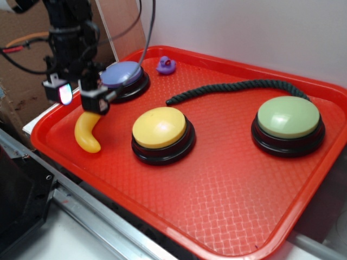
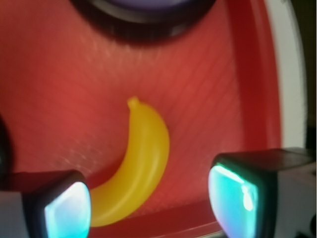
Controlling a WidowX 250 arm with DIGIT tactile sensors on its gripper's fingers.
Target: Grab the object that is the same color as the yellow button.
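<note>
Tool spread over toy banana: small, curved, glossy yellow, lying on red tray.

A tray carries everything. Near its left edge lies the banana, with the middle button just to its right, the two apart. Farther right on the tray sits another button, well apart from the middle one. Behind the banana, toward the tray's far left corner, stands a third button, and the small duck sits just right of it near the back rim. A rope runs from behind the middle button to behind the right-hand button. The pincer hangs over the banana's far end, one finger on either side of it.
</note>
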